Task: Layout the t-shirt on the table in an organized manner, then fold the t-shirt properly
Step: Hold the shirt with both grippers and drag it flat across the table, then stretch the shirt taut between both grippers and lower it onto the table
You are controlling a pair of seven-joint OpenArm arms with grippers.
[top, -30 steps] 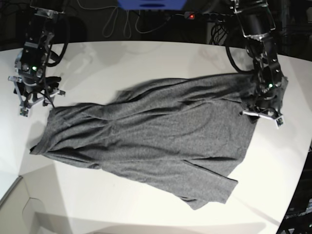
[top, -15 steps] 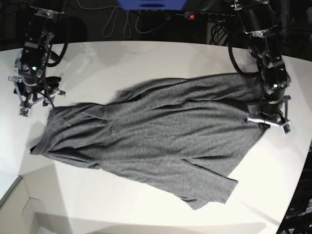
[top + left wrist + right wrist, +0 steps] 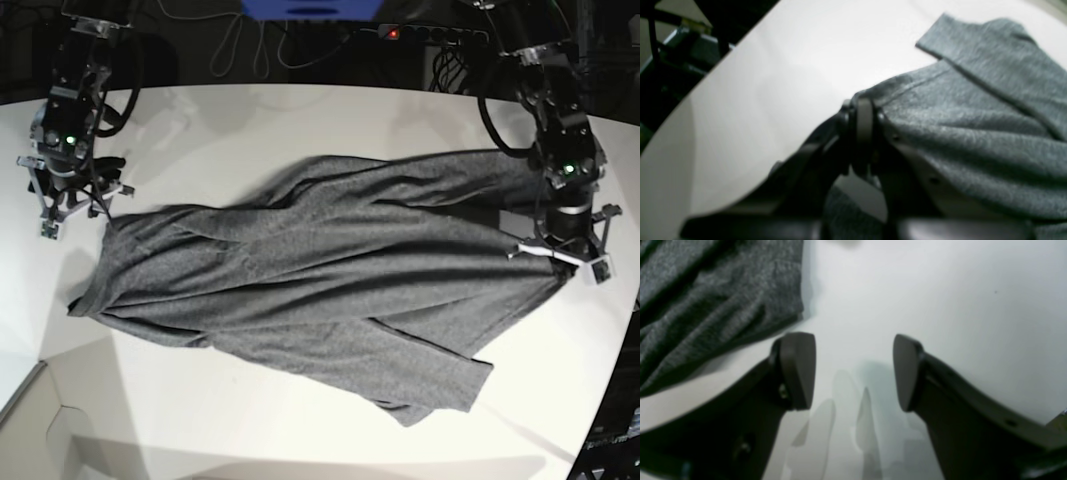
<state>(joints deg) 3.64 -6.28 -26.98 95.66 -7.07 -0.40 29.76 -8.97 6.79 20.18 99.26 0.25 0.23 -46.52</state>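
The dark heather-grey t-shirt [image 3: 320, 280] lies spread across the white table [image 3: 300, 130], stretched from left to right. My left gripper [image 3: 562, 262] is at the shirt's right end and is shut on a fold of its cloth; in the left wrist view the jaws [image 3: 862, 123] pinch the grey fabric [image 3: 973, 133]. My right gripper [image 3: 62, 215] hovers over bare table just off the shirt's left corner. In the right wrist view it [image 3: 853, 370] is open and empty, with the shirt's edge [image 3: 706, 300] to its upper left.
The table's curved edge [image 3: 615, 390] runs close by on the right of the left gripper. Cables and a power strip with a red light [image 3: 394, 33] lie beyond the far edge. A floor gap shows at the front left corner [image 3: 20, 400].
My left gripper has moved mostly up, lifting the shirt's right end with it. The right gripper has stayed in place.
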